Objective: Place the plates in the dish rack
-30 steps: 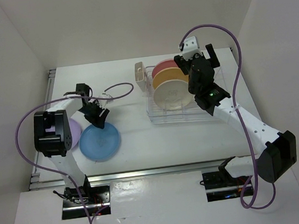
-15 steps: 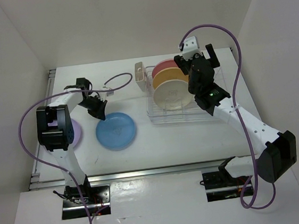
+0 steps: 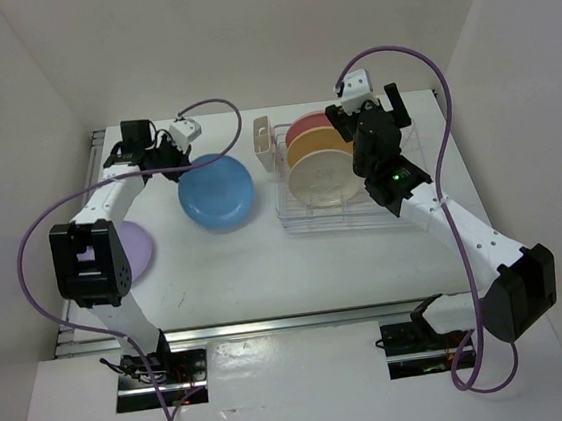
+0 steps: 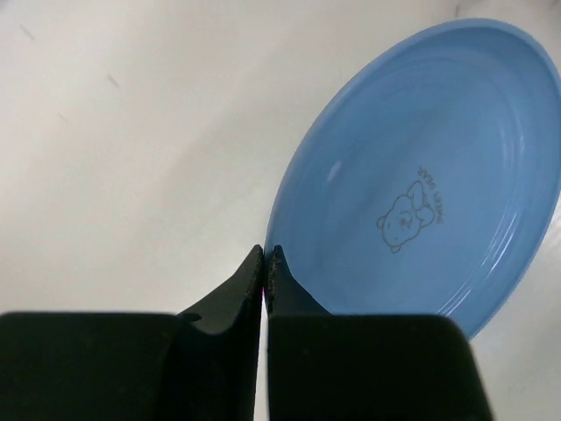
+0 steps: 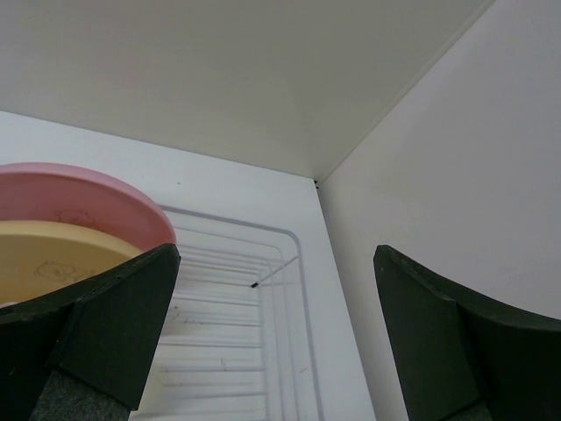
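Note:
My left gripper [image 3: 181, 171] is shut on the left rim of the blue plate [image 3: 217, 192], which hangs tilted above the table left of the dish rack [image 3: 307, 218]. In the left wrist view the fingertips [image 4: 266, 263] pinch the edge of the blue plate [image 4: 421, 175]. Pink [image 3: 310, 125], orange-yellow [image 3: 315, 147] and cream [image 3: 323, 181] plates stand on edge in the rack. A lavender plate [image 3: 136, 251] lies flat at the left, partly under the left arm. My right gripper [image 3: 367, 111] hovers open over the rack's far right end; its view shows the pink plate [image 5: 79, 197] beside bare rack wires [image 5: 263, 289].
A beige cutlery holder [image 3: 264, 144] sits on the rack's left end, close to the blue plate. White walls enclose the table at the back and on both sides. Purple cables loop over both arms.
The left gripper closed on the blue plate's rim, lifted it off the table, and carried it back and to the right, tilting it. The right arm stayed put.

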Motion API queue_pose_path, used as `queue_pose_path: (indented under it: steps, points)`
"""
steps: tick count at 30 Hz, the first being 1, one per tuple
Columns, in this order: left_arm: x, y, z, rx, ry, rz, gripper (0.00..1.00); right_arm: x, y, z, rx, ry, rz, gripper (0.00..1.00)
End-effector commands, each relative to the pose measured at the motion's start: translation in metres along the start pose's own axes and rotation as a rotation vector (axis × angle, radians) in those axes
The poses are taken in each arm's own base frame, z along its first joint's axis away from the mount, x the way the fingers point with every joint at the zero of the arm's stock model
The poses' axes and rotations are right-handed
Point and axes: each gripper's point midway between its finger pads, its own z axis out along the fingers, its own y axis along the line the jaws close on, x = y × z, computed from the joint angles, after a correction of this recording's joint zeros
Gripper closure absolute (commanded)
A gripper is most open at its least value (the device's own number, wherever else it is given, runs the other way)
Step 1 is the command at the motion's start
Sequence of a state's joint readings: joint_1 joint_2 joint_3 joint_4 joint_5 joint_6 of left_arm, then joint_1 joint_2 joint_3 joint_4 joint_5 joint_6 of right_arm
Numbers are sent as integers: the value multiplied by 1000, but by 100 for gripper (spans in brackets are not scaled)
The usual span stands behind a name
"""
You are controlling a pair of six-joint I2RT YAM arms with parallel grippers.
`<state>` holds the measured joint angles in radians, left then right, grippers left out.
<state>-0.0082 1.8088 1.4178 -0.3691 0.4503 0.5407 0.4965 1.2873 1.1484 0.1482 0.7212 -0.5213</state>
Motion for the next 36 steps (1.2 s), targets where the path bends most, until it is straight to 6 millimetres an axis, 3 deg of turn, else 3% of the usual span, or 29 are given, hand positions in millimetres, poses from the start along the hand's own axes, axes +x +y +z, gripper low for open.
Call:
queue_pose_path:
  steps: [1,6,7,8,9,10,11,12,13,14,16,17,23,25,31,36]
  points:
    - [-81,-3,-27,-5,-270,120,100,0,-1,2,7,-3,18,0]
    - [-107,-18,-40,-50,-293,245,100,0,-2,2,7,-3,9,0]
    - [-106,-31,-36,-54,-293,272,100,0,-2,2,7,-3,9,0]
    - [-122,-24,-43,-143,-345,324,100,0,-2,2,7,-3,9,0]
    - [-142,-29,-65,-204,-416,395,100,-2,-2,2,11,-9,15,0]
    - [-129,-38,-60,-226,-421,415,100,-1,-4,2,19,-4,15,0]
    - [-140,-42,-67,-306,-457,437,100,-1,-4,2,19,-4,15,0]
    - [-167,-41,-86,-399,-564,500,100,1,-1,3,16,2,9,0]
    - [-175,-44,-100,-448,-603,523,100,1,-1,3,16,2,9,0]
    - [-180,-54,-98,-464,-617,535,100,1,-1,3,16,2,9,0]
    - [-191,-49,-112,-566,-624,563,100,1,-1,3,16,2,9,0]
    - [-195,-57,-111,-581,-631,581,100,1,-1,3,16,2,9,0]
    - [-221,-53,-148,-831,-686,644,100,1,-1,3,16,2,9,0]
    - [-228,-57,-155,-853,-715,649,100,1,-1,3,16,2,9,0]
    - [-255,-94,-170,-867,-843,653,100,5,1,3,12,8,3,0]
    - [-266,-130,-168,-794,-899,648,100,7,4,5,9,14,-3,0]
